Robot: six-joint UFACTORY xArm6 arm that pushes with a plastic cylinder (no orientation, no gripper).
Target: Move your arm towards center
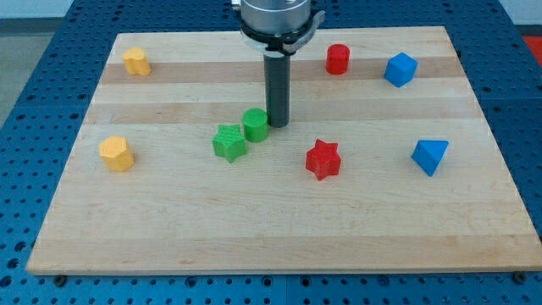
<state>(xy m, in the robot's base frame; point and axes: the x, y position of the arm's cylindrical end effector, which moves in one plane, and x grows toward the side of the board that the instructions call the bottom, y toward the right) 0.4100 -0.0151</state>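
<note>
My tip (278, 124) rests on the wooden board (279, 220), a little above the board's middle. It stands just right of the green cylinder (255, 124), touching or nearly touching it. The green star (229, 142) lies against the cylinder's lower left. The red star (323, 158) sits below and to the right of my tip.
A red cylinder (338, 58) and a blue cube (400, 69) stand at the view's top right. A blue triangular block (430, 156) lies at the right. A yellow block (136, 61) sits at the top left, another yellow block (117, 153) at the left.
</note>
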